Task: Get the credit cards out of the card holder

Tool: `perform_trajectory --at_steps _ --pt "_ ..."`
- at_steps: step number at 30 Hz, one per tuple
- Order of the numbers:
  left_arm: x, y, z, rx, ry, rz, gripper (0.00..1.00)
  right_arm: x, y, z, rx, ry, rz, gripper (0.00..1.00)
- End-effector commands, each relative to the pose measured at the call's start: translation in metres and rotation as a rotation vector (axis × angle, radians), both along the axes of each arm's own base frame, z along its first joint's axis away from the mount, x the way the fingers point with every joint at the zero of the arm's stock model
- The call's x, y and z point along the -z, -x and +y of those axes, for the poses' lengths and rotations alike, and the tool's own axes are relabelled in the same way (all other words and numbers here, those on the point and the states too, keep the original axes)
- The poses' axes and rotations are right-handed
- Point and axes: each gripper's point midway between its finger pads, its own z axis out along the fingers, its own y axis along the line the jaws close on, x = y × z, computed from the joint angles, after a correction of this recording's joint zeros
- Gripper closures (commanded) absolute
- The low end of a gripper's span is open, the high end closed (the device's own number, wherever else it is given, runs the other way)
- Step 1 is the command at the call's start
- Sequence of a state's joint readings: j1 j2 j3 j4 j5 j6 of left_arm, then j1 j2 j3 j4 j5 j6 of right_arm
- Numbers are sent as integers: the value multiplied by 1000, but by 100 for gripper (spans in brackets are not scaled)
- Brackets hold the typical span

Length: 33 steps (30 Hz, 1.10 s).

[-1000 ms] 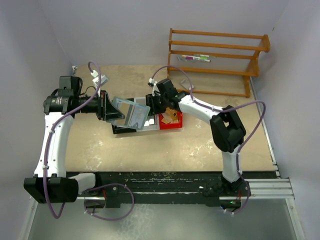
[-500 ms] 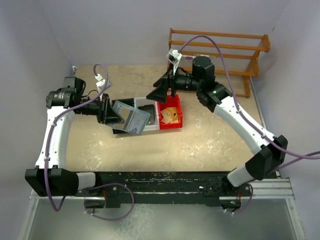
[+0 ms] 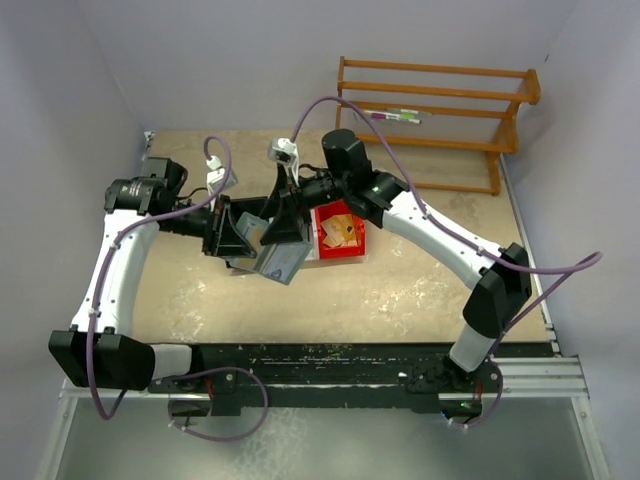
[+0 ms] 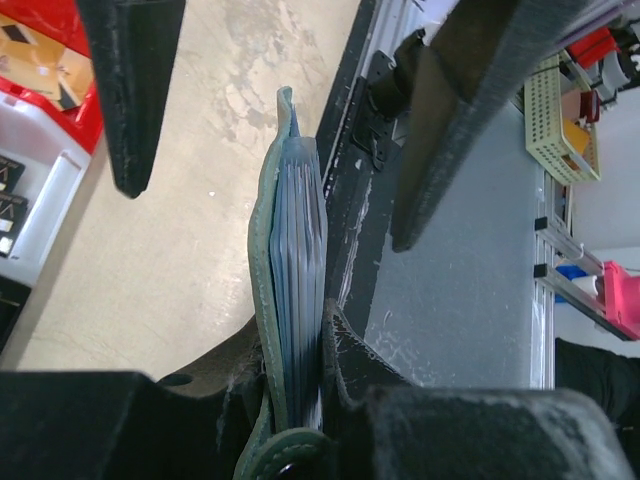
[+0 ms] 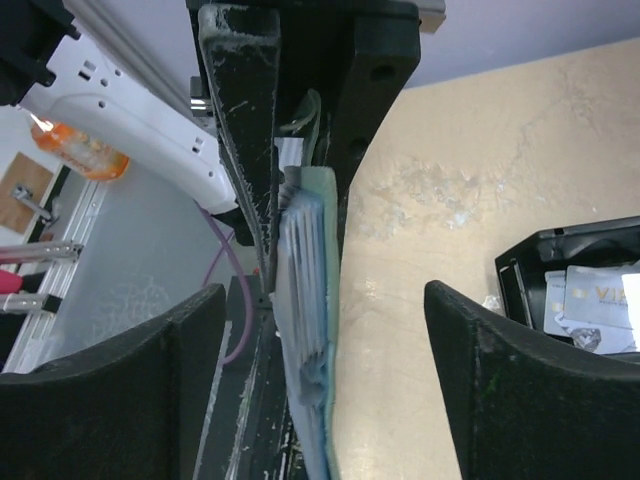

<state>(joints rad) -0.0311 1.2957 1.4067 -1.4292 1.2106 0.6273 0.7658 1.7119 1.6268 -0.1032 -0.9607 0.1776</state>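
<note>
The credit cards (image 4: 300, 260) sit packed in a tight stack inside the card holder (image 4: 265, 330). Only their thin edges show at its open end. The left gripper (image 3: 232, 232) is squeezed tight on the closed end of the holder and holds it up in the air, with the open end pointing away from its fingers. The right gripper (image 3: 283, 222) faces that open end with its jaws wide apart. One finger is on each side of the stack, and neither finger touches it. I think the cards are light, stiff and smooth, so they could slip. The holder looks soft and may bend or squash. A good spot to grab is the bit of card just inside the holder's lip, pinching the flat faces and not the soft cover. A black bin (image 5: 520, 270) lies on the table, off to the right finger's side.
</note>
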Motion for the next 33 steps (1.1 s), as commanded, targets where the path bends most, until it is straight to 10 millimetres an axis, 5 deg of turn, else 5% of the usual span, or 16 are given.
perform_trajectory --at_steps 1,11,13,17,20,26,33 --pt "-22 9 -13 78 71 -87 78 -42 19 -2 -88 -95 -87 22" --pt "-32 3 -17 84 87 -129 75 -32 32 -4 -150 -88 -30 85" --pt "-37 -1 -17 74 90 -144 61 -36 33 -5 -152 -94 -24 100" --pt "-54 -4 -18 16 120 -184 35 -57 8 -10 -12 -145 -3 100" --pt "-64 -4 -18 -44 169 -200 26 -84 -16 -32 139 -293 49 100" --pt "-74 7 -20 -43 261 -78 25 -124 -18 -71 318 -628 102 100" --pt "-80 6 -22 -82 313 -18 36 -134 -5 -76 339 -784 172 100"
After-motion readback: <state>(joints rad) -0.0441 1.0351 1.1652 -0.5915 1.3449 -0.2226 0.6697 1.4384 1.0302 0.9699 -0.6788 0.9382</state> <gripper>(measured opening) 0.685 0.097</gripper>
